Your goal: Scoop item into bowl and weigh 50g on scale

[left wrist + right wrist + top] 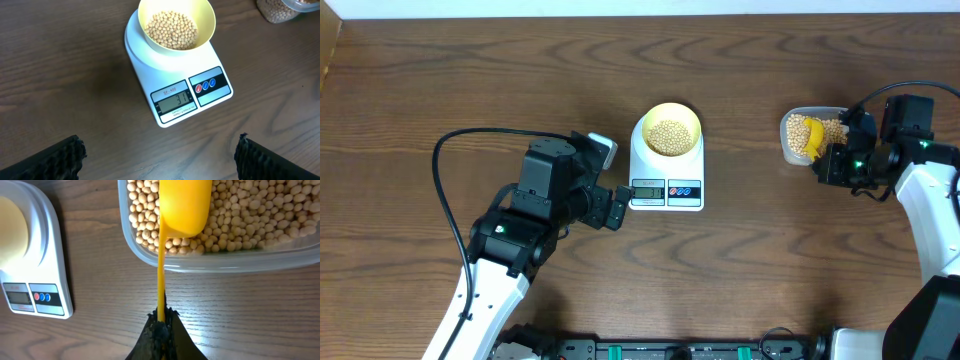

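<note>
Your right gripper (161,317) pinches the scoop (184,205) by its handle. Just ahead of the fingers, its cup sits over the beans (250,225) in the tub (215,262), so you're likely refilling. Next, carry it level to the bowl (176,25) on the scale (210,95), which seemingly reads 31. The left gripper (159,150) is spread and empty.

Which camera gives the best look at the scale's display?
Left wrist view: the display on the scale faces the camera up close, digits visible. Overhead shows the display small, its digits unreadable. Right wrist catches it at the left edge, too dim to read.
</note>
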